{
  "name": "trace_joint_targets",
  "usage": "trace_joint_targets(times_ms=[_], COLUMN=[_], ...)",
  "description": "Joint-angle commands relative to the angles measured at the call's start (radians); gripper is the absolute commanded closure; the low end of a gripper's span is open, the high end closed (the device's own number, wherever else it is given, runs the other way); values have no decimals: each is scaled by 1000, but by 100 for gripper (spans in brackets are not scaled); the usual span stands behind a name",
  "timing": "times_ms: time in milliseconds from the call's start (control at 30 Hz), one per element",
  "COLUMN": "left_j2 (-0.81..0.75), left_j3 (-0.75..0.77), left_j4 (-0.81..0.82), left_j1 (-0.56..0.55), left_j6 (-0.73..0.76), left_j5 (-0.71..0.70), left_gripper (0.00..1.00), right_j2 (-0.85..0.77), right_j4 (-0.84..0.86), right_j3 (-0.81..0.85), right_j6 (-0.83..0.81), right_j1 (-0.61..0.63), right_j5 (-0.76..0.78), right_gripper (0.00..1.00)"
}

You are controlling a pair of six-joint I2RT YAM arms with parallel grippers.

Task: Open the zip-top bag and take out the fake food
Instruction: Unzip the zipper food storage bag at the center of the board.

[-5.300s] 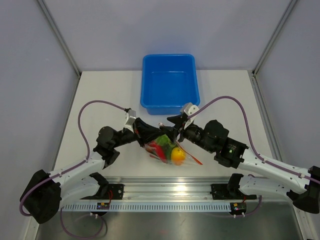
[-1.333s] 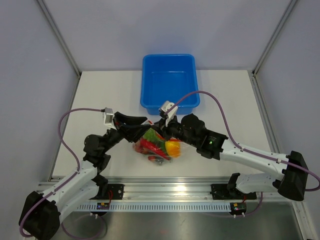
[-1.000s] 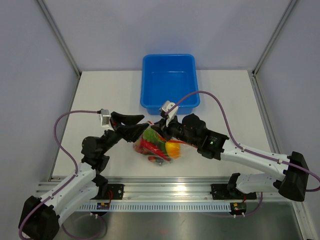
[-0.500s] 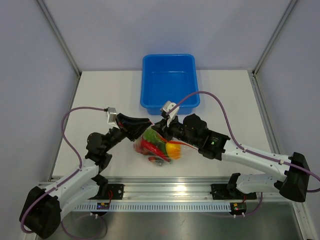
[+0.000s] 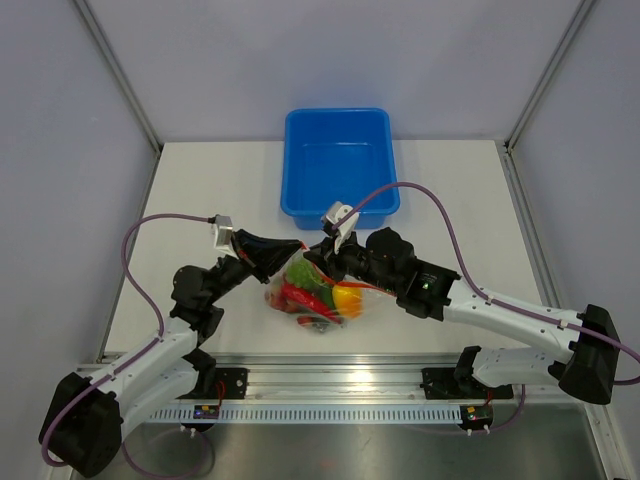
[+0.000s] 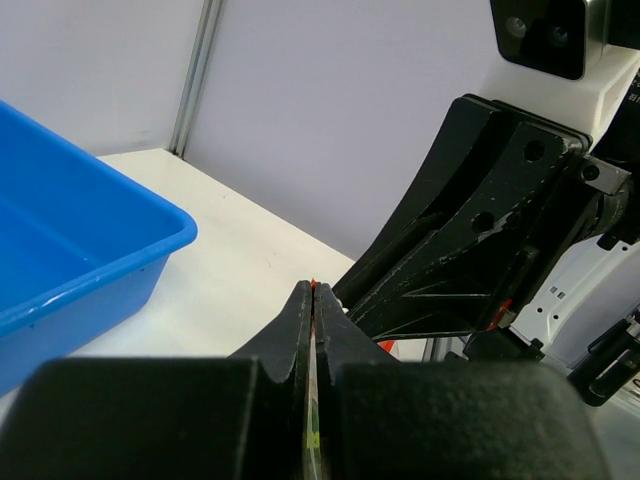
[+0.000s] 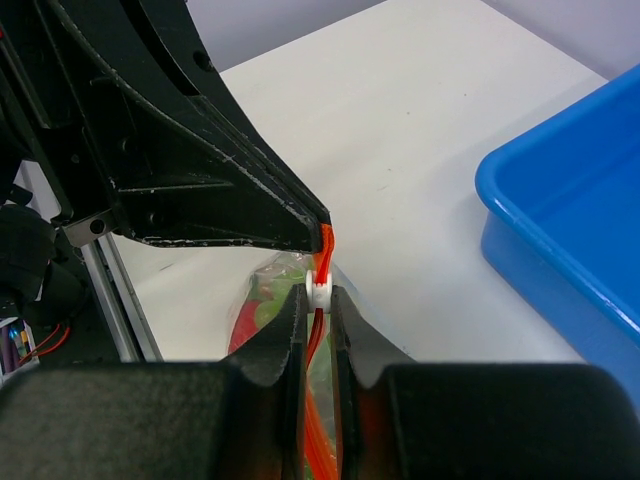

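My left claw [image 5: 296,246] is pinched tight on the top edge of the bag [image 5: 305,300], with a sliver of its orange zip strip [image 7: 323,250] showing between the fingers. My right claw [image 7: 320,296] meets it tip to tip, clamped on the bag at the strip's white slider [image 7: 320,286]. The bag hangs between them over the table [image 5: 200,190], just in front of the blue tub [image 5: 340,165], with the toy food [image 5: 335,295] inside.

Before you, a white table [image 5: 200,190] sits enclosed by pale lavender-grey panels [image 5: 330,55], aluminium posts [image 5: 117,75] at its back corners, a slotted metal rail [image 5: 330,413] along its near edge, evenly lit.
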Motion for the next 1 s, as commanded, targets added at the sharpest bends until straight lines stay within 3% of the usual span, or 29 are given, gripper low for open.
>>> trace_joint_targets(times_ms=[0, 633, 967], left_j2=[-17, -170, -183], left_j3=[13, -44, -39], left_j4=[59, -53, -88], left_j1=[3, 5, 5], left_j6=[15, 30, 38], left_j5=[-19, -223, -242], left_gripper=[100, 100, 100], right_j2=[-8, 135, 181], right_j4=[13, -181, -282], right_j3=[30, 160, 215], right_j6=[15, 1, -42], right_j1=[0, -1, 0], right_j5=[-17, -64, -49], right_gripper=[100, 100, 100])
